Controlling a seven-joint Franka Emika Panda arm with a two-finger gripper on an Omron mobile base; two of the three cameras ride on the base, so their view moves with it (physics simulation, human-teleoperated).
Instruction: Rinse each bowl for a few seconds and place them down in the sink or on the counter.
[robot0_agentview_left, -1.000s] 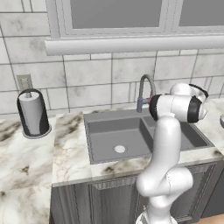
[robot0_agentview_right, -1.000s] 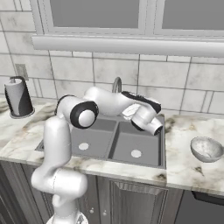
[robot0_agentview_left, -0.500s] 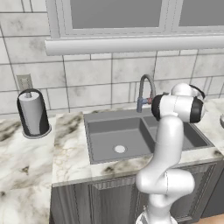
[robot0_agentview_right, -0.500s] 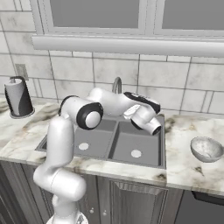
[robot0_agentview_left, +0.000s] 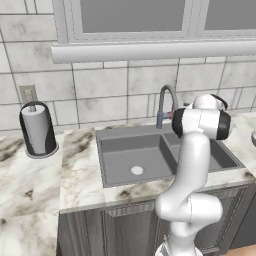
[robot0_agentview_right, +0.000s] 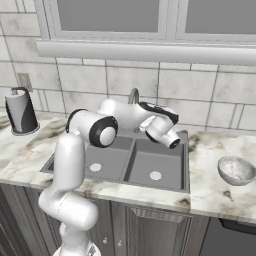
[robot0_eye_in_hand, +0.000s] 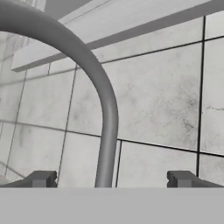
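Meanwhile, gripper (robot0_eye_in_hand: 112, 179) gaped wide and empty, straddling faucet (robot0_eye_in_hand: 103, 109) above sink (robot0_agentview_right: 165, 172). Sat right of sink on counter (robot0_agentview_right: 215, 192): bowl (robot0_agentview_right: 236, 170), probably light, rigid, slick; best pinched at rim.

White glossy arm (robot0_agentview_left: 192, 165) showing rounded, tubular links — smooth shells, no cables or screws showing. Joints are wearing dark caps: a black round disc with grey centre on the elbow (robot0_agentview_right: 106, 134) in the right base view, a black band at the joint in the left base view. A thin black strip is running along the forearm link. Wrist end is finishing in a dark ring. The hand (robot0_eye_in_hand: 112, 179) is showing two small dark grey finger tips (robot0_eye_in_hand: 41, 179) — blocky, square-edged.
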